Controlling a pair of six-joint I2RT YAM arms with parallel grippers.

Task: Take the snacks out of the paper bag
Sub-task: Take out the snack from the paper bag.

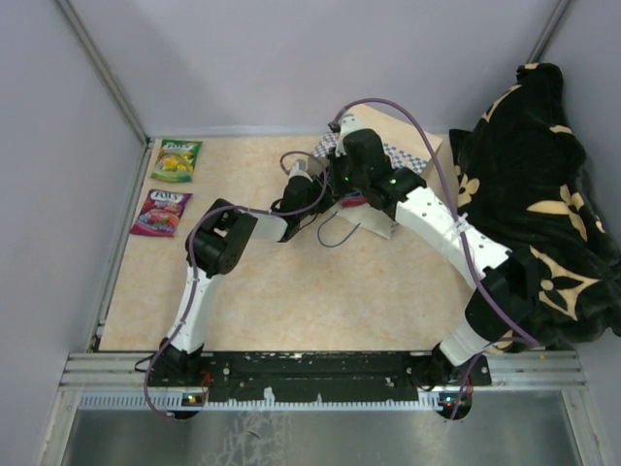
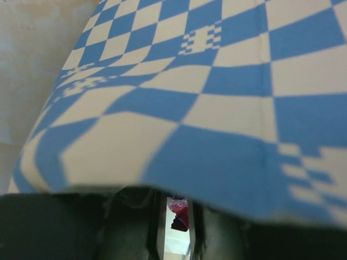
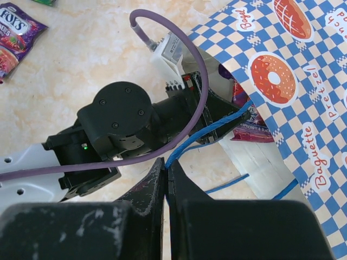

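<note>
Starting at the left gripper (image 2: 176,230): buried in the mouth of the paper bag (image 2: 217,108), fingers down to a narrow slot, with a red packet (image 2: 179,214) peeking through the gap. Can't tell whether actually pinching it or just framing it.

Over to the right gripper (image 3: 168,169): clamped tight, pinching the blue cord handle (image 3: 214,129) running up to the bag's rim. From that wrist view, also seeing a reddish-purple packet (image 3: 250,130) just inside the opening, right by the left fingers. Can't say if same one as the red.

Moving outward: bag parked at the far middle of the table (image 1: 340,291), tucked under both arms.

Further out, spotting two more lying flat near the far left edge: a green packet (image 1: 176,160) and, nearer, a purple packet (image 1: 162,213), close but just apart.

Way over right, a black-and-tan blanket (image 1: 543,194) heaped up just beside the bag.
</note>
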